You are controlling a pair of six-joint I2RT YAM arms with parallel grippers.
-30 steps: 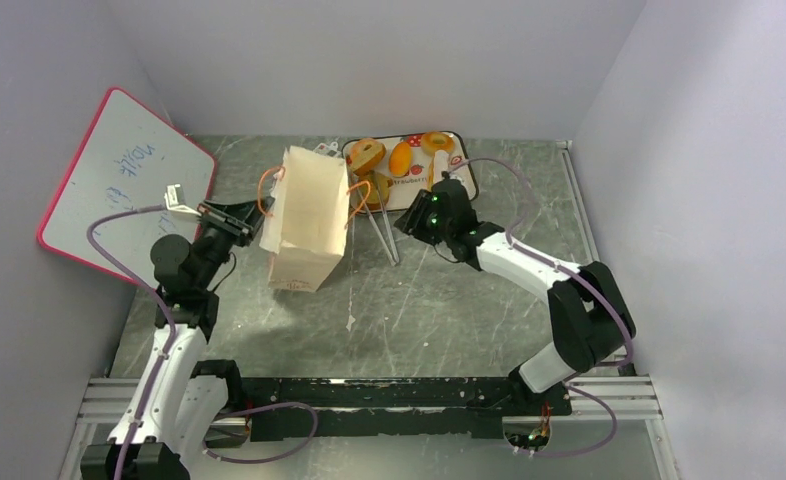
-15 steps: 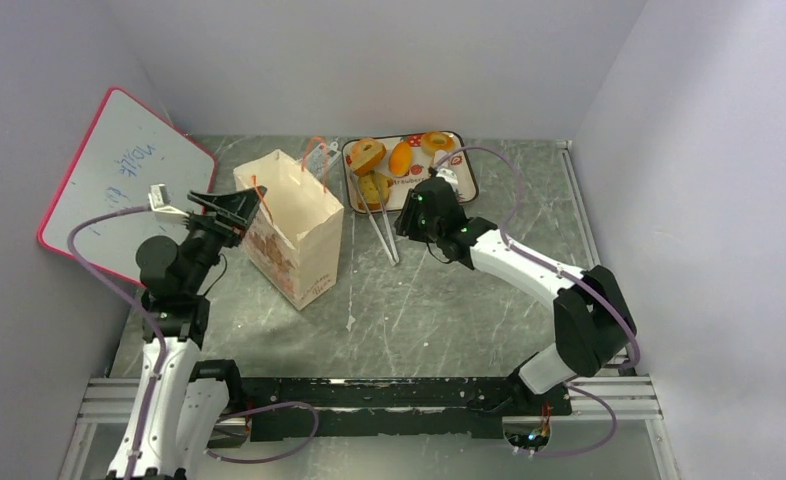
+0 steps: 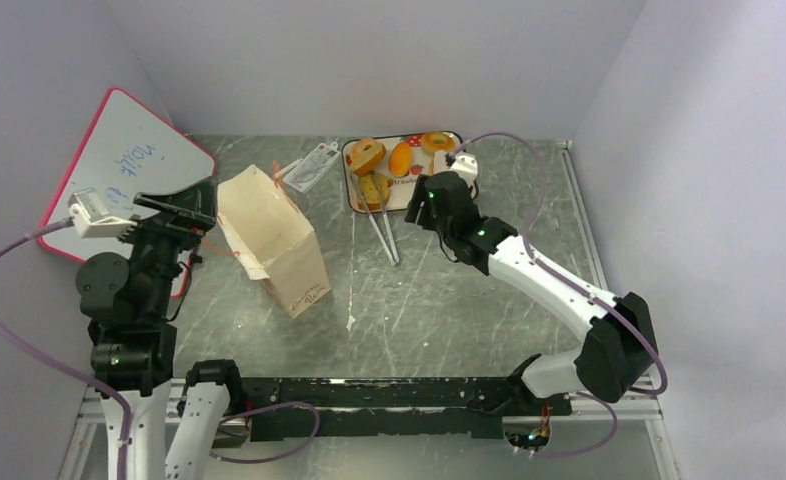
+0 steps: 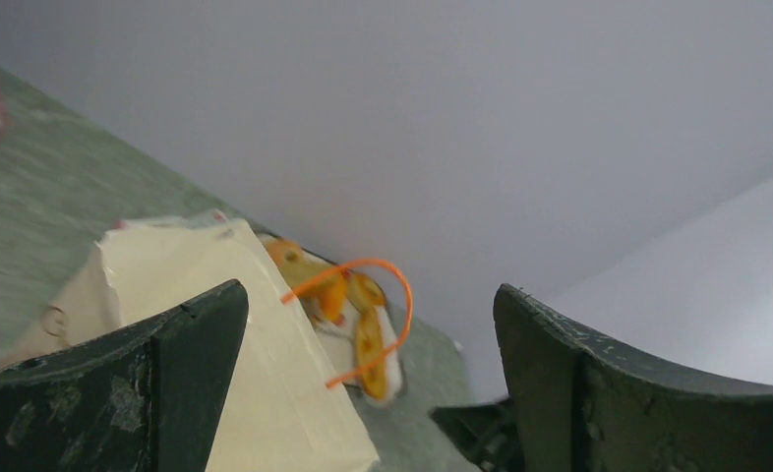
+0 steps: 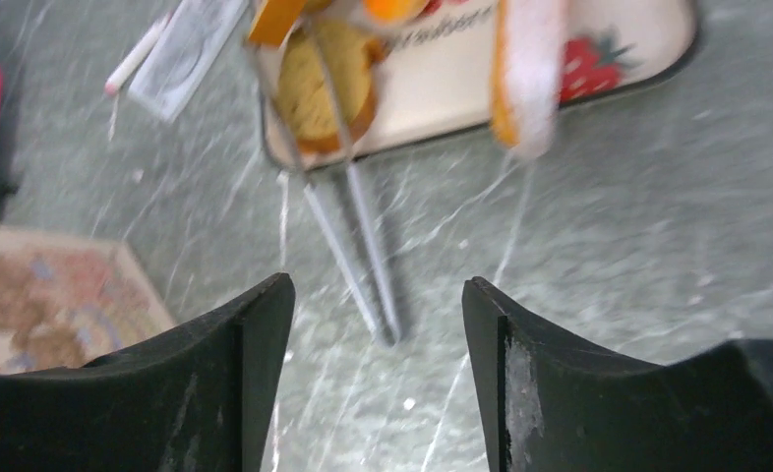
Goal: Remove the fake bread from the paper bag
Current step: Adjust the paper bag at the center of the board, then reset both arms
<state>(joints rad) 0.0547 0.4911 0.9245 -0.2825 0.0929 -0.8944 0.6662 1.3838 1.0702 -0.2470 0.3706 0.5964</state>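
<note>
The cream paper bag stands tilted at the table's left middle, mouth up, with an orange loop handle sticking out. My left gripper hovers open just left of the bag's top rim and holds nothing. Several golden pieces of fake bread lie on the strawberry-print tray at the back; one bun sits at its near left corner. My right gripper is open and empty above the table in front of the tray. The bag's inside shows through its mouth and looks empty.
Metal tongs rest from the tray's left corner toward the table's middle, their tips below my right gripper. A clear packet lies behind the bag. A pink-framed whiteboard leans on the left wall.
My left gripper has opened, let go of the bag's handle and pulled back to the left. The bag has swung round and shifted left. My right gripper has widened and drawn back slightly.
</note>
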